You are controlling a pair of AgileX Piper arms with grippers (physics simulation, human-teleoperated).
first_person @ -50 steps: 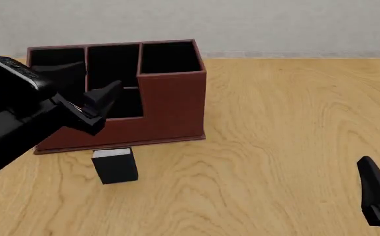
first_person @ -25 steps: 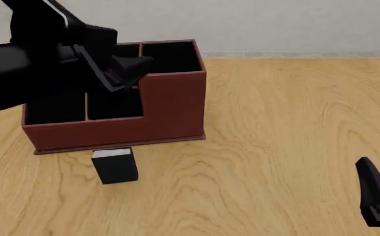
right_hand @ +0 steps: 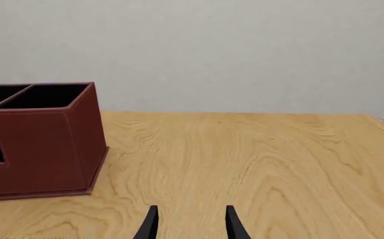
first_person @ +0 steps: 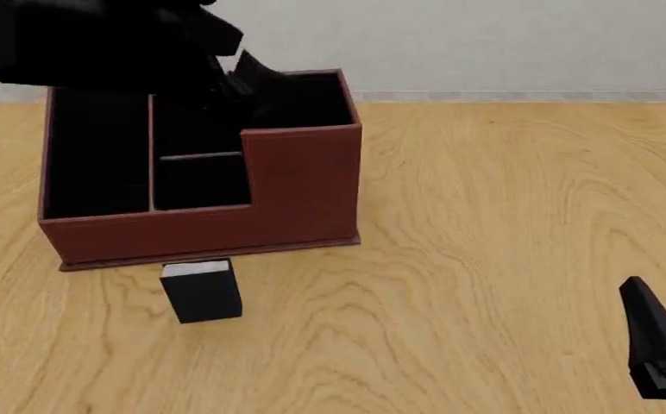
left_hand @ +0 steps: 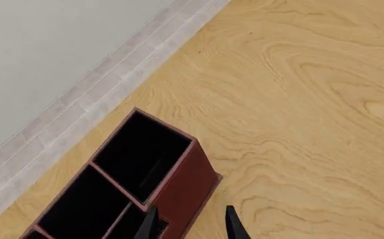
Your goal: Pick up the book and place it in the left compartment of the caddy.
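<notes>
**Left arm swinging up and away while the book sits untouched**

Rising from low in front of the caddy a second ago, my left arm is now hanging high over the back of the caddy towards its tall right end, and nothing else is shifting: the book and the right hand are sitting where they were.

I'm working from largest to smallest. One bench [first_person: 505, 216], pale wood, is carrying everything. One caddy [first_person: 298, 185] is standing on it towards the left, reddish-brown with four black-lined sections; the left compartment [first_person: 94, 164], the long low-walled slot, is lying open and holding nothing I can see. One book [first_person: 201, 291] is standing upright on the bench just in front of the caddy's front wall, white page edge facing up, close to the wall but apparently not touching it.

Two hands are in play. The left hand [left_hand: 190, 225] is showing both fingertips parted in its wrist view, gripping nothing, and it is looking down on the caddy's tall end rather than on the book. The right hand [right_hand: 190, 222] is likewise spread and holding nothing, parked low at the near right, well apart from everything.

What the coming move turns on, as I'm judging it: the book is lying below the left hand and nearer to me, on the caddy's near side, so the left arm is the closer one but is having to come back down and towards me. The book's long axis is running up and down.
</notes>
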